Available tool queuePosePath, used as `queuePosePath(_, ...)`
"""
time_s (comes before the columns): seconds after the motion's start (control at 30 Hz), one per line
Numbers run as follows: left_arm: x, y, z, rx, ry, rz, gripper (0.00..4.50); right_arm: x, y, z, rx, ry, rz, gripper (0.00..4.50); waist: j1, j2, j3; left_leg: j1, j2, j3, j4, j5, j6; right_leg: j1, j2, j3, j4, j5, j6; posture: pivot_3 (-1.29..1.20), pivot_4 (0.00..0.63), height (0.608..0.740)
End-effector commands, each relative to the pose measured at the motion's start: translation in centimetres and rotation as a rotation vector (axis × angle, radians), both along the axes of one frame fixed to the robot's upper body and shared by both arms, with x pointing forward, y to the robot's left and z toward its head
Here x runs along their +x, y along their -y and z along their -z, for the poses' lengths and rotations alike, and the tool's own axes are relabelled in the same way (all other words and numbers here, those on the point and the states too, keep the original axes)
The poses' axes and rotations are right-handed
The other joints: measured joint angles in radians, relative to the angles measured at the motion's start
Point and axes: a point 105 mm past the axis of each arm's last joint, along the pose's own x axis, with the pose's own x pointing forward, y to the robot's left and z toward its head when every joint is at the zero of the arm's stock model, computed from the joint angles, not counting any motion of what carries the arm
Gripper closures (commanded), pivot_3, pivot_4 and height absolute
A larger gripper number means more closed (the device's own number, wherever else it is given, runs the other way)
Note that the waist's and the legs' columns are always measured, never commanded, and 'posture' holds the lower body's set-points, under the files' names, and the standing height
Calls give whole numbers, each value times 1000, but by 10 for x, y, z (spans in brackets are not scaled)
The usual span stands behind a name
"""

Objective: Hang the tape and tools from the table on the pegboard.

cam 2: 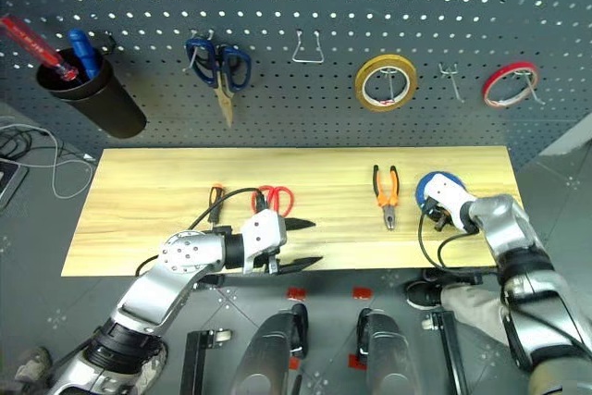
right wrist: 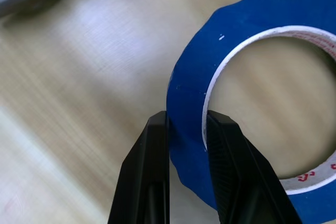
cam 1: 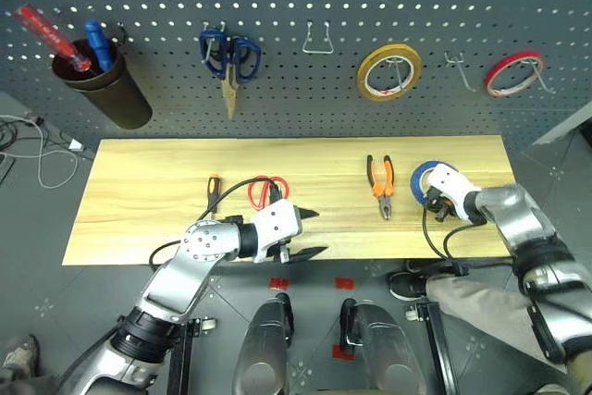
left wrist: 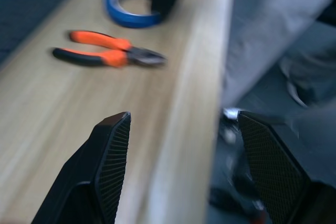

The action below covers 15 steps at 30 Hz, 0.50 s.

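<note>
Two right gripper [right wrist: 187, 124] fingers pinched on blue tape [right wrist: 194, 87] wall; left gripper [left wrist: 181, 129] spread.

The right gripper [cam 1: 435, 199] covers the blue tape's [cam 1: 424, 176] four-o'clock side. The left arm hides the lower ends of the red scissors [cam 1: 268, 190] and the screwdriver [cam 1: 212, 190].

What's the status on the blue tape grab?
Right gripper shut on blue tape, one finger inside the ring. Tape flat on table. Left gripper open, empty, over the near edge. Nothing in the way.
</note>
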Motion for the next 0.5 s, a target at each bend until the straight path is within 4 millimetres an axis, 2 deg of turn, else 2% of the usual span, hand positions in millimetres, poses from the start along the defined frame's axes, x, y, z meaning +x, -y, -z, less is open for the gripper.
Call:
queuePosePath(0.03,6,2,-19,-87,75,-36,1068,-26,4,-48,-46,277,73,3837,-2,-1,0,-2,0,0,0,0,0,0,-1,-2,0,-1,2,-54,370,740)
queuePosePath(0.07,6,4,-23,-121,64,-43,1068,-37,-3,-51,-41,321,85,3837,-8,0,0,-2,0,1,1,0,0,0,0,-2,0,-1,3,-62,370,740)
queuePosePath(0.17,5,13,-43,-247,42,-21,1068,-81,-35,-76,-14,563,120,3837,-15,-1,-1,-1,1,1,1,-1,0,-1,0,-2,1,-1,4,-74,364,740)
queuePosePath(0.23,9,15,-57,-325,31,-29,1068,-97,-56,-96,-15,697,104,3837,-28,-1,-1,-1,3,0,-1,0,-1,-1,2,-2,1,-4,8,-83,362,740)
queuePosePath(0.33,15,17,-75,-389,25,-25,1068,-96,-70,-125,-24,858,47,3837,-43,-1,-1,1,2,2,1,1,-2,-1,2,2,2,-3,11,-88,353,740)
queuePosePath(0.43,16,17,-82,-407,-4,-7,1068,-80,-70,-143,-24,934,17,3837,-53,-1,-2,2,2,3,4,1,-1,0,2,4,2,1,16,-94,347,740)
queuePosePath(0.5,17,16,-83,-397,2,-4,1068,-66,-69,-149,-27,947,-13,3837,-57,-2,-2,3,2,2,6,2,0,1,2,4,3,1,15,-93,343,740)
